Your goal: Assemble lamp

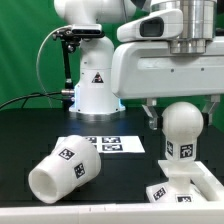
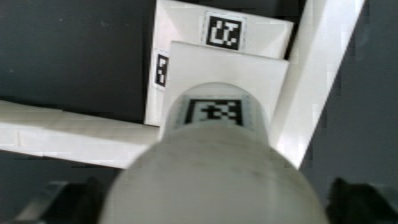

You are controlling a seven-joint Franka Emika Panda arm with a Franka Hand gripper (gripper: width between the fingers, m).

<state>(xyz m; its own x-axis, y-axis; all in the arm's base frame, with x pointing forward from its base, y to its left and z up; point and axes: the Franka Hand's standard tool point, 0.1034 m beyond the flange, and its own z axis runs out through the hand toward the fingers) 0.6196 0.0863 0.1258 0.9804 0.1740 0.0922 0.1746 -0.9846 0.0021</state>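
The fingers (image 1: 150, 116) stand wide apart around the matte white round-headed bulb (image 1: 183, 135), most likely gripping it. It stands upright on the blocky white square base (image 1: 190, 185), near right on the bench (image 1: 120, 195) — seemingly seated. The white tapered cup-like shade (image 1: 62, 168) lies tipped near left — probably next.

Black table (image 1: 30, 130): shade (image 1: 62, 170) on side, marker board (image 1: 108, 144), base (image 1: 192, 187).

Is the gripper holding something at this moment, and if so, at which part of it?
Most likely the bulb, by its round head. The fingers of the gripper flank the round head of the bulb.
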